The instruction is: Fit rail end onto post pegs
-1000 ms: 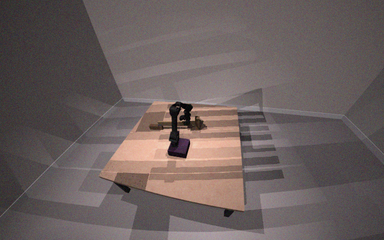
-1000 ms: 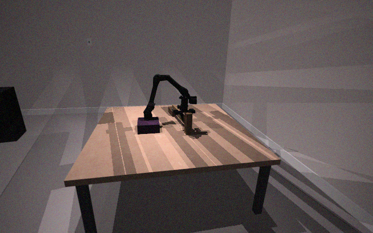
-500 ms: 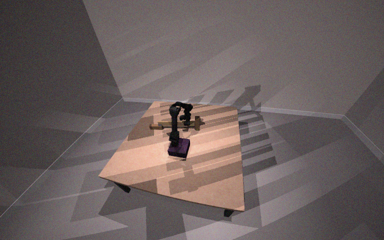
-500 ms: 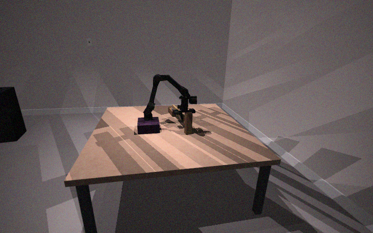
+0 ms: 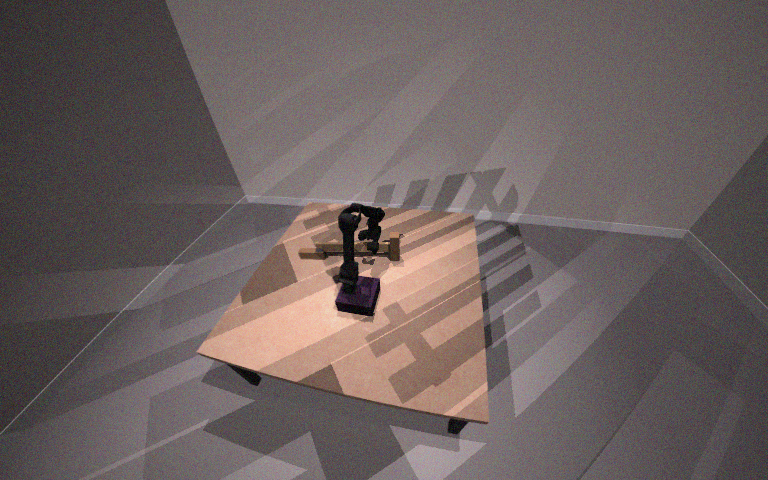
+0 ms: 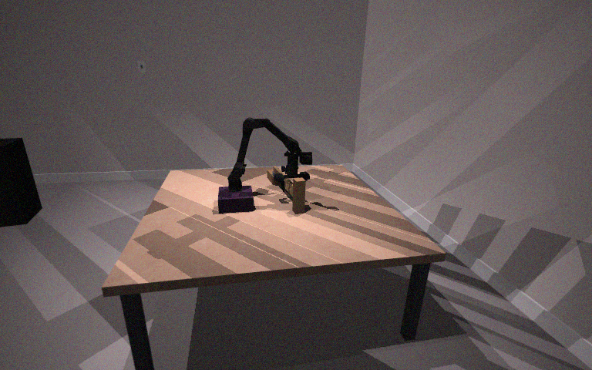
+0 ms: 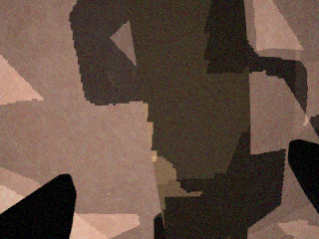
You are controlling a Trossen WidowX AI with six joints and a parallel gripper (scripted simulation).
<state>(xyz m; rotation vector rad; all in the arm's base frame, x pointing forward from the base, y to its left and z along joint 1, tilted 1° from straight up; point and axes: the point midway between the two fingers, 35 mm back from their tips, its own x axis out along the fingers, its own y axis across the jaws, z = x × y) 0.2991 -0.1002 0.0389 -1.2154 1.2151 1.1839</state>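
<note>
The long wooden rail (image 5: 334,247) (image 7: 191,100) runs from the low footboard block (image 5: 310,254) on the left to the short upright post (image 5: 394,247) (image 6: 298,196) on the right. It looks about level and raised off the table. Its near end appears to meet the post, with no clear gap seen. The pegs and holes are not visible, and the fit in the bracket is too small to tell. My gripper (image 5: 372,249) (image 6: 291,176) (image 7: 182,169) is open, with one finger on each side of the rail near the post, apart from it in the wrist view.
The arm's purple base block (image 5: 357,295) (image 6: 235,199) stands on the table (image 5: 283,339) (image 6: 261,253), on the near side of the rail in the top view. The post stands close beside the gripper. Striped shadows cross the table.
</note>
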